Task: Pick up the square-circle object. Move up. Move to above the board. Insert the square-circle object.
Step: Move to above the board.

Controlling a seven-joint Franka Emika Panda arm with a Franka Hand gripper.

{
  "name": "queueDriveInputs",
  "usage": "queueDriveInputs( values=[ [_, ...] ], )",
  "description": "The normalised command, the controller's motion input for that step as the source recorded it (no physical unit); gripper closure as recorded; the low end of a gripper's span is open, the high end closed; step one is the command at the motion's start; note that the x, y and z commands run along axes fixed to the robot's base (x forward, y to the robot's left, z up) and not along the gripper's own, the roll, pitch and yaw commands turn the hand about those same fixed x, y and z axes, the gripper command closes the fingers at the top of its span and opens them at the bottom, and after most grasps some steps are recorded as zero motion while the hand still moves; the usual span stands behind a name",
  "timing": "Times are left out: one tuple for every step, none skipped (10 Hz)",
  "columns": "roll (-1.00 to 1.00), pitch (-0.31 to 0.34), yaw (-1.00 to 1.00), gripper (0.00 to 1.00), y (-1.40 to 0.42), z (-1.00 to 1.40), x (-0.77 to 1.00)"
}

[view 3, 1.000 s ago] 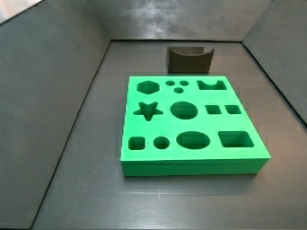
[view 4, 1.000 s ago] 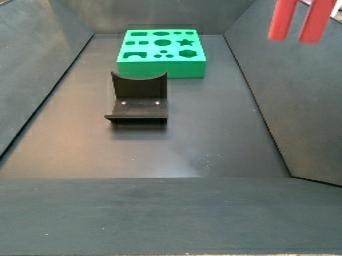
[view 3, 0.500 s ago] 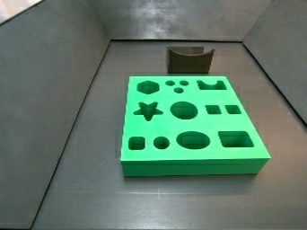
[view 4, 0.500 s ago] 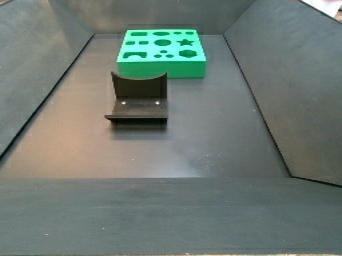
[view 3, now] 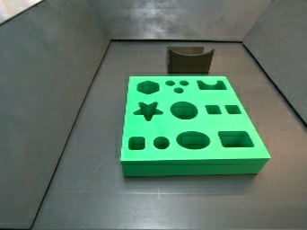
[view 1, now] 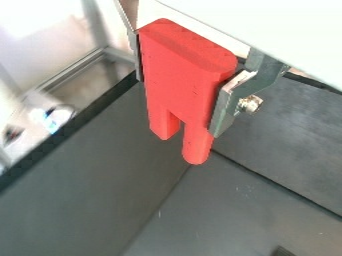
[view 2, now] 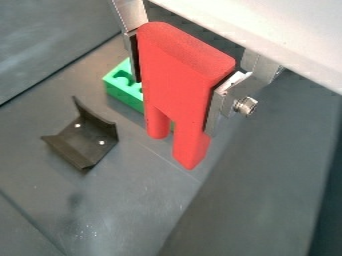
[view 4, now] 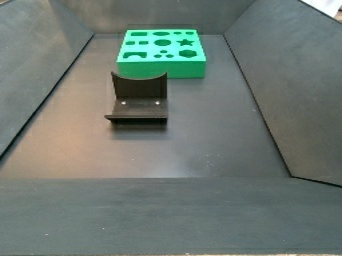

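In both wrist views my gripper [view 1: 181,85] [view 2: 183,80] is shut on the square-circle object [view 1: 181,80] [view 2: 178,85], a red block with two prongs pointing down, held high above the dark floor. A silver finger [view 1: 238,90] [view 2: 230,92] presses one side of it. The green board [view 3: 192,121] [view 4: 163,52] with its shaped cutouts lies on the floor in both side views; a corner of it [view 2: 123,85] shows behind the block in a wrist view. The gripper and the block are out of both side views.
The dark grey U-shaped holder [view 4: 138,97] [view 3: 188,58] [view 2: 78,143] stands on the floor beside the board, apart from it. Grey sloping walls [view 4: 27,70] close in the floor on all sides.
One second ago the red block showed at the upper right edge of a side view; it has since left that view. Board and holder have not moved.
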Motion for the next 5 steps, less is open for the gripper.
queueDriveInputs(
  values=[
    [0.11, -0.047, 0.37, 1.0, -1.0, -0.05, 0.34],
    [0.09, -0.033, 0.27, 1.0, -1.0, -0.05, 0.35],
    [0.04, -0.006, 0.13, 1.0, -1.0, -0.05, 0.36],
    [0.03, 0.006, 0.07, 1.0, -1.0, -0.05, 0.37],
    [0.01, 0.008, 0.03, 1.0, -1.0, -0.05, 0.38]
  ],
)
